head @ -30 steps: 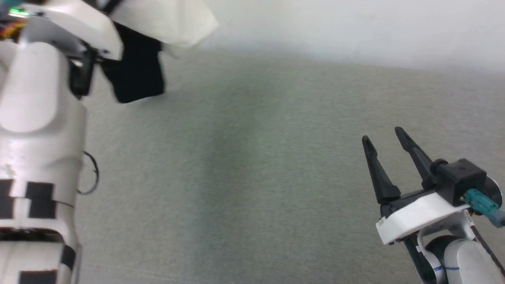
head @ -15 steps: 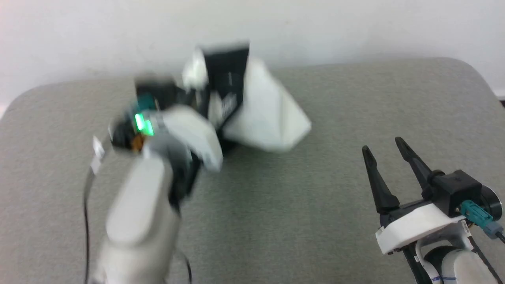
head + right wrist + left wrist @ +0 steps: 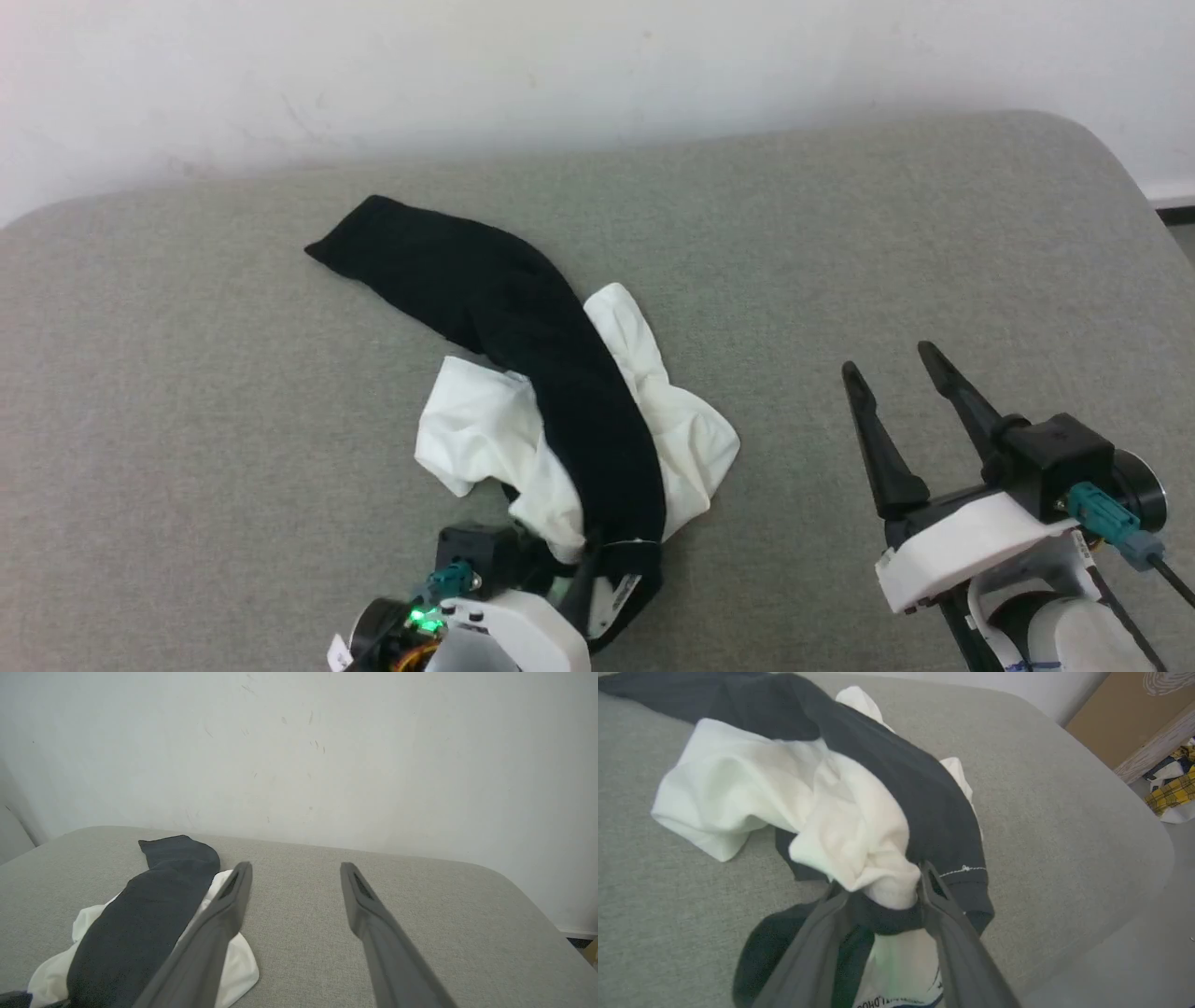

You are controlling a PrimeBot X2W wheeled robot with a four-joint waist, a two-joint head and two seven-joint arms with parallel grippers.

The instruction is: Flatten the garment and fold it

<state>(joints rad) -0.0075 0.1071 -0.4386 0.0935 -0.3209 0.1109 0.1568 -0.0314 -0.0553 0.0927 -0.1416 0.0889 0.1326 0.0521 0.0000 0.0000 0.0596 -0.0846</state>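
Garment is seen crumpled on bench; nothing flattened or folded yet. A bunch is being let go by left pincer; right pincer is held agape, empty.

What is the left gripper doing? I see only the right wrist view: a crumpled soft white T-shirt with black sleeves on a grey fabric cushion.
Observer: The left gripper is opening and letting go of a bunch of the soft white T-shirt with black sleeves.
Operator: Does my right gripper touch the cloth?
Observer: No. In the head view the right gripper is open and apart from the T-shirt, with bare grey fabric cushion between them.
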